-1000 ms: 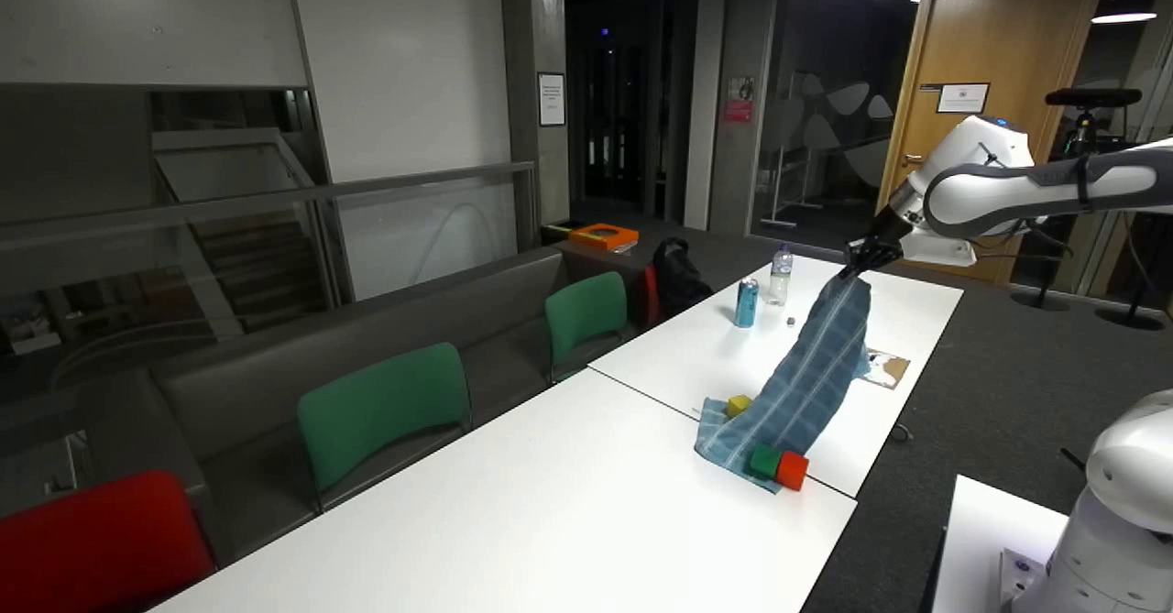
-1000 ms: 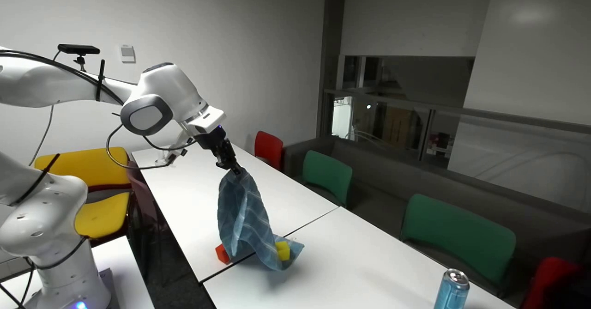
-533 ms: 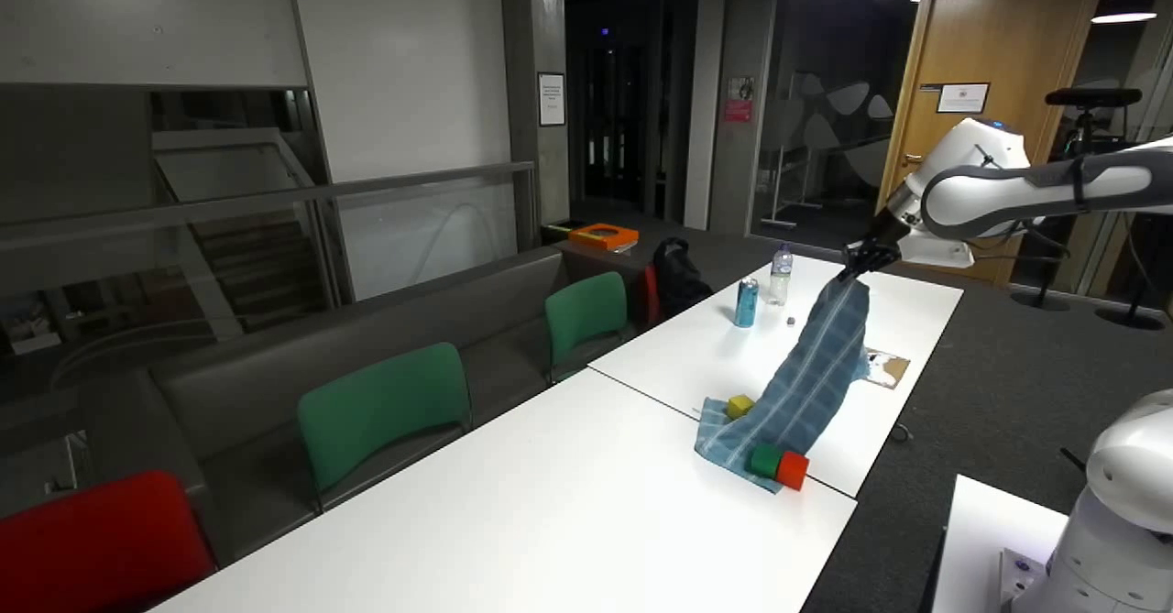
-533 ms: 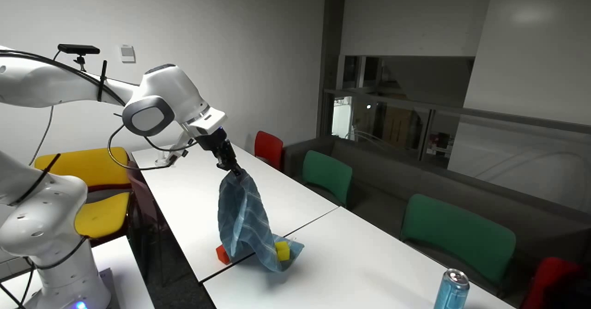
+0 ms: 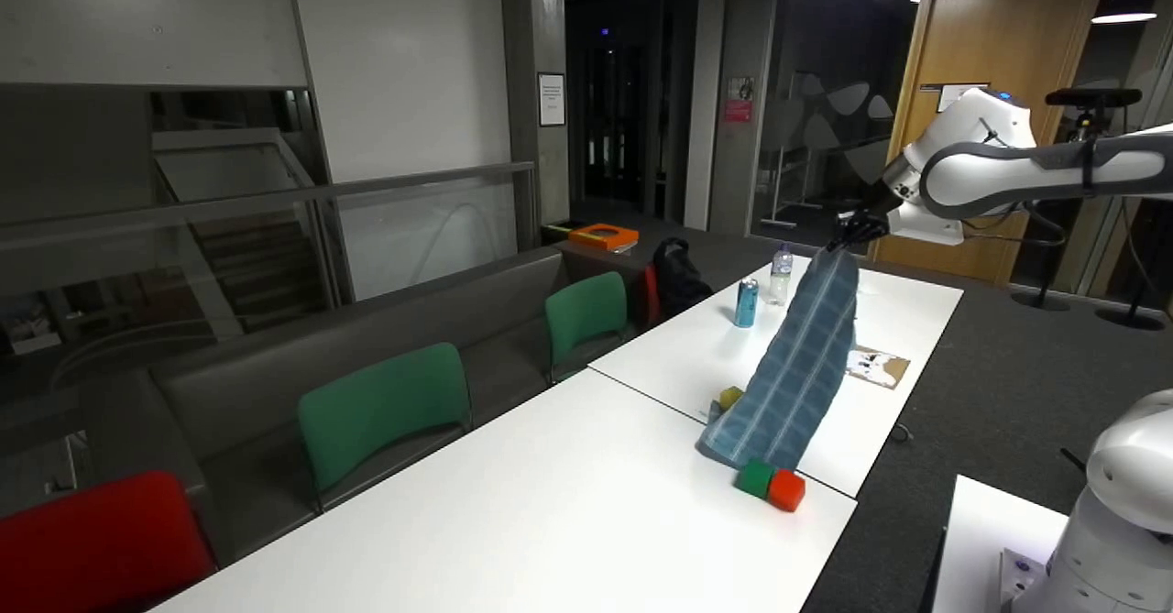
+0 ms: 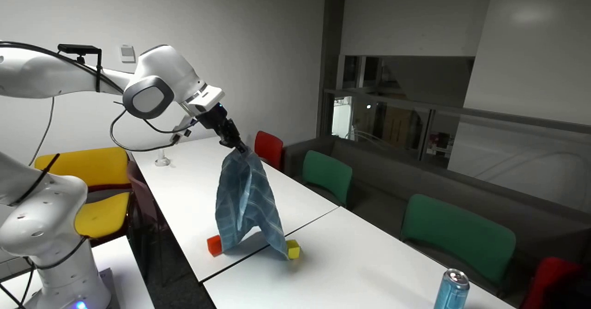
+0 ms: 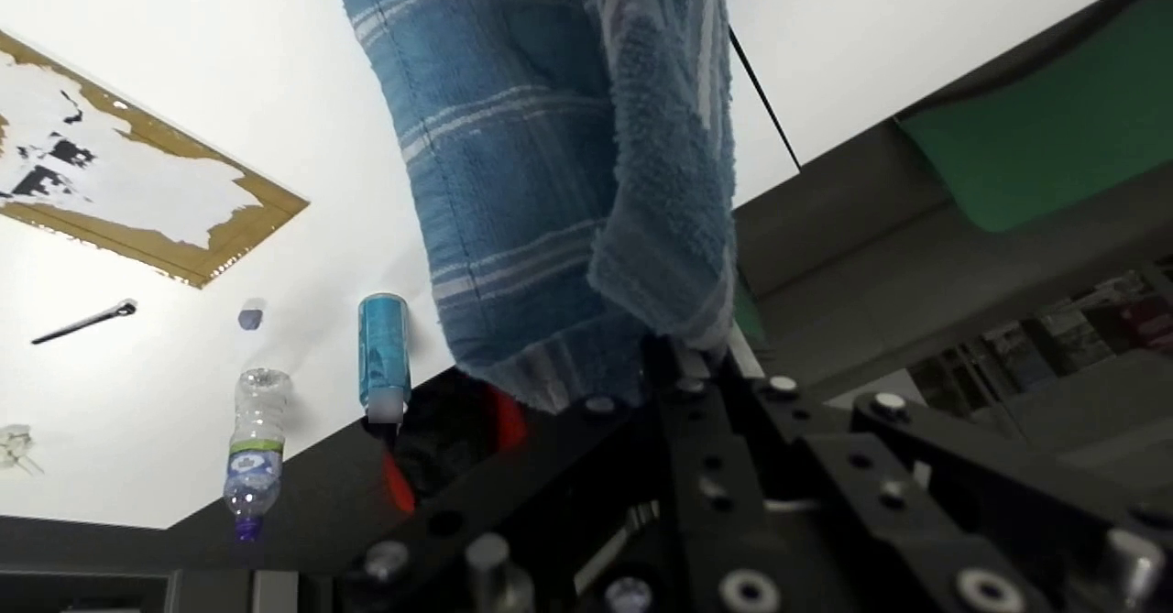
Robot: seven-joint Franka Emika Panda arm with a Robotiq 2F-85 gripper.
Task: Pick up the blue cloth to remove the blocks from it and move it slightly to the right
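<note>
We had end effector point(image 6: 241, 148) clamped on cloth point(image 6: 248, 197); shifting it right too low, we figured, could drag yellow block point(image 6: 293, 249).

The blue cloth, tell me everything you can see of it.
The blue cloth looks like soft towelling, fuzzy in the wrist view, with pale lines crossing in checks. The gripper pinches its top end, and the rest hangs in loose folds, slanting down over the white table. Its lower edge ends near the yellow block and green block; whether it touches anything there, I can't tell.
</note>
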